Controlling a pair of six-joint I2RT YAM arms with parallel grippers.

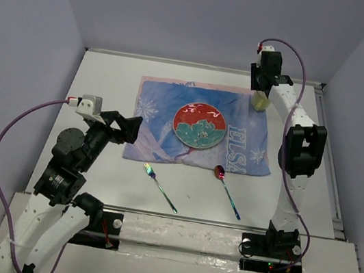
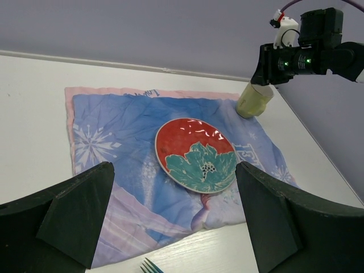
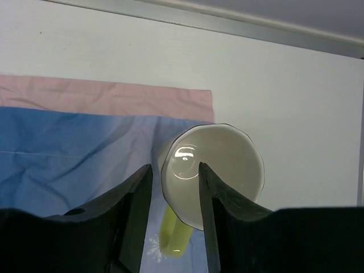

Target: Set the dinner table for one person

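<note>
The white worktop point(image 1: 108, 80) fills the middle of the top view, with the blue mat point(image 1: 159, 105) lying on it. At the upper right, the right claw point(image 3: 174, 169) has one finger inside the yellow cup point(image 3: 222, 165) and one outside. I cannot tell if it squeezes. The cup sits at the mat's corner, so I think a crooked pull could tip it over. At the left, the left claw point(image 2: 175, 168) is spread wide and holds nothing.
</note>
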